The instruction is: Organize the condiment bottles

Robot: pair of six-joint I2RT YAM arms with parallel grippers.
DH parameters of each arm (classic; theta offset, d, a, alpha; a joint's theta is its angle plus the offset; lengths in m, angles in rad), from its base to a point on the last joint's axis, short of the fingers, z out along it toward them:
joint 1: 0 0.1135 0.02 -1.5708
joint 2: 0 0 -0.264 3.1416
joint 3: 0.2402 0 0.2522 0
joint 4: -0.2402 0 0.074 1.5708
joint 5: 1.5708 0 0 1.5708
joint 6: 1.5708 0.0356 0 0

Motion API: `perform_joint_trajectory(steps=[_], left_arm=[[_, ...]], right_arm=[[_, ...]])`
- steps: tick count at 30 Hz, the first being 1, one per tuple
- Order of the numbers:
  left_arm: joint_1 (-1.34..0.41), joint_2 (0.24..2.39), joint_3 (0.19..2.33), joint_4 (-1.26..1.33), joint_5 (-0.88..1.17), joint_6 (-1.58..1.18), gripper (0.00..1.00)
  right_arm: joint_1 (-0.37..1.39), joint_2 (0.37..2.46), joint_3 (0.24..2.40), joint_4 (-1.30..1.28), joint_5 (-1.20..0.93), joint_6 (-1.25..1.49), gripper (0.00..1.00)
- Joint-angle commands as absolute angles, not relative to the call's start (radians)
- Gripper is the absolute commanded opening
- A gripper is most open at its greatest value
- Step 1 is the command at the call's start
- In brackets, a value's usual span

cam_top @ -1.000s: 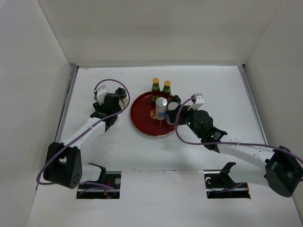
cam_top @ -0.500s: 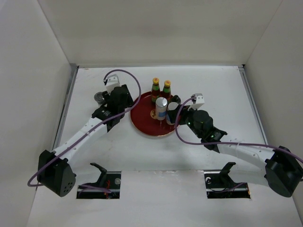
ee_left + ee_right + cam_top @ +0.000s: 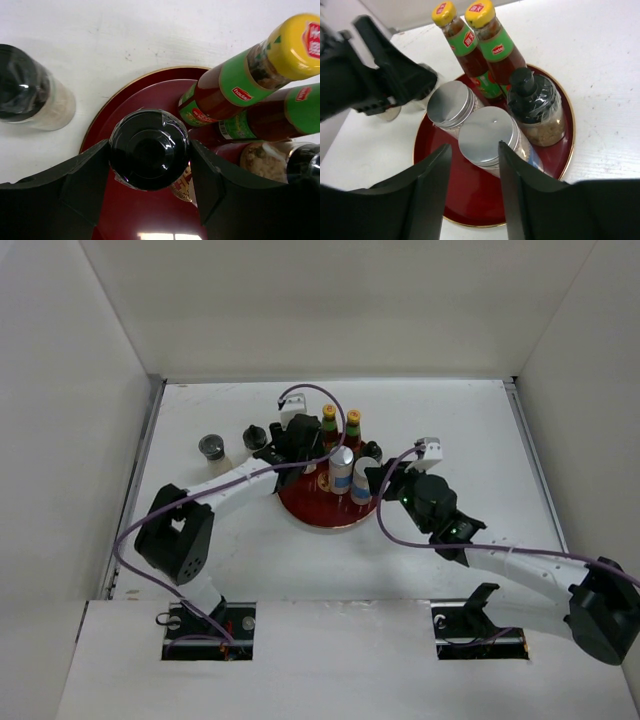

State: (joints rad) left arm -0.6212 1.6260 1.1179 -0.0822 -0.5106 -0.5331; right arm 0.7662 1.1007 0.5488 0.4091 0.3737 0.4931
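A: Left hand (image 3: 149,167)?
B: Clamped on a round black-lidded jar (image 3: 149,150), one finger on each side, over the left side of the round red tray (image 3: 125,215). Can't tell if the jar is touching down.
A: Right hand (image 3: 474,150)?
B: About half open, holding nothing, flanking a silver-lidded shaker (image 3: 487,132) on the tray.
A: Others?
B: On the tray: a second silver-lidded shaker (image 3: 449,104), two dark yellow-capped sauce bottles (image 3: 497,50) and a black-capped jar (image 3: 536,107). Two dark-lidded jars (image 3: 211,448) stand on the white worktop (image 3: 450,420), left of the tray.
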Motion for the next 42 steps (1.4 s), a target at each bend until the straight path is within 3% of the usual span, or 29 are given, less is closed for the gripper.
perform_joint_trajectory(steps=[1,4,8,14,18,30,42], left_arm=[[-0.625,1.644,1.209,0.06,-0.509,-0.511,0.4],[-0.625,1.678,1.213,0.072,-0.514,-0.511,0.4],[-0.625,1.703,1.215,0.078,-0.52,-0.508,0.46],[-0.627,1.706,1.2,0.08,-0.512,-0.515,0.72],[-0.625,1.634,1.161,0.092,-0.522,-0.508,0.81],[-0.475,1.398,0.928,0.075,-0.583,-0.532,0.8],[-0.363,1.523,0.98,0.09,-0.572,-0.509,0.8]], right_arm=[[0.763,1.072,0.54,0.466,0.407,0.488,0.61],[0.763,1.063,0.537,0.472,0.407,0.486,0.76],[0.76,1.048,0.531,0.475,0.41,0.489,0.78],[0.749,1.02,0.515,0.477,0.436,0.489,0.81],[0.745,1.035,0.52,0.474,0.434,0.491,0.84],[0.737,1.06,0.522,0.477,0.437,0.491,0.85],[0.74,1.109,0.543,0.48,0.416,0.482,0.94]])
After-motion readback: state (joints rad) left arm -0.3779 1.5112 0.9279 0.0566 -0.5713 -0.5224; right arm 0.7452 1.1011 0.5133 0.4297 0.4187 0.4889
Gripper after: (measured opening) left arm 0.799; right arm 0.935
